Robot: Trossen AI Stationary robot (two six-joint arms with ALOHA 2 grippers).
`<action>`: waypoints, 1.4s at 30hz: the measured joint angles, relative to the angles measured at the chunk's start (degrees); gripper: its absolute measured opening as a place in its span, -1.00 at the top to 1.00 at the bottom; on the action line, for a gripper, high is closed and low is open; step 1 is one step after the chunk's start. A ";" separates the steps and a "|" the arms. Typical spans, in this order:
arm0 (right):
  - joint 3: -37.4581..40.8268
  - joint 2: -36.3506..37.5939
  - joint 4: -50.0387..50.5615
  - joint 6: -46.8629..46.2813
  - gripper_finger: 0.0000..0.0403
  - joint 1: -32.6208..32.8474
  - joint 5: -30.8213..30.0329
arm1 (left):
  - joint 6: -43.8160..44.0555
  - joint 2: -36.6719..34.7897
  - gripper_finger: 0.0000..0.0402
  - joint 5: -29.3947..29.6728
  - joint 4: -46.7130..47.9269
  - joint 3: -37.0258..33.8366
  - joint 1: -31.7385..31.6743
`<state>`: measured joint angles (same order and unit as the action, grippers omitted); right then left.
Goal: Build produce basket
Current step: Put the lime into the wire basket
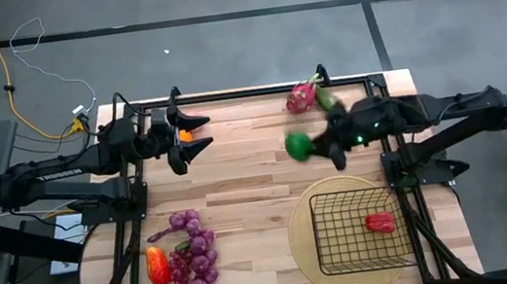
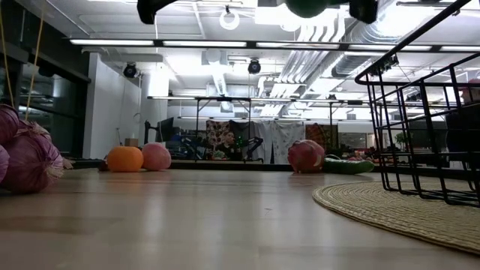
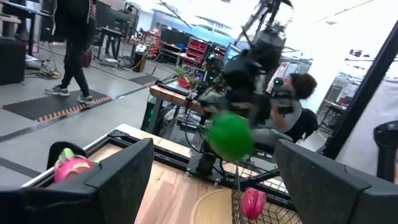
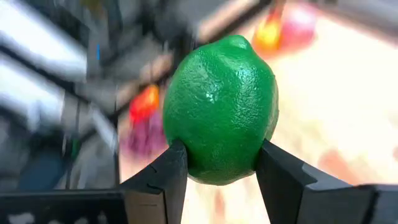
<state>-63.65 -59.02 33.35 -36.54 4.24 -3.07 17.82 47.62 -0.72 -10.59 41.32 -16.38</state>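
A round, bright green lime-like toy fruit (image 4: pixel 221 112) sits pinched between the two dark fingers (image 4: pixel 158 180) of the right gripper (image 1: pixel 318 148), lifted clear of the wooden tabletop (image 1: pixel 246 162), with the black wire-mesh rectangular basket (image 1: pixel 362 260) on its round tan woven mat (image 1: pixel 302 224) off to that gripper's side and a red pepper (image 1: pixel 379 223) lying inside. Behind that gripper lie a pink dragon fruit (image 1: pixel 301 96) and a green cucumber (image 1: pixel 326 99). The left gripper (image 1: pixel 196 135) hangs well apart, fingers spread, an orange (image 1: pixel 185 134) between them in the high view, purple grape bunches (image 1: pixel 193 253) off to its side.
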 joint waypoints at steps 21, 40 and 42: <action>-6.65 -17.99 35.09 -21.34 0.25 36.87 5.61 | -0.95 0.00 -0.61 2.25 0.45 0.00 -0.07; 8.76 -23.40 24.66 -16.02 0.17 35.49 3.76 | -0.48 0.00 -0.61 2.90 0.19 0.02 -0.09; 8.76 -23.46 24.68 -15.44 0.17 35.40 3.82 | -0.48 0.02 -0.61 2.98 0.09 0.03 -0.09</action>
<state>-54.89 -82.48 58.03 -51.98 39.64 0.76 17.34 47.64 2.26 -10.49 41.35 -16.47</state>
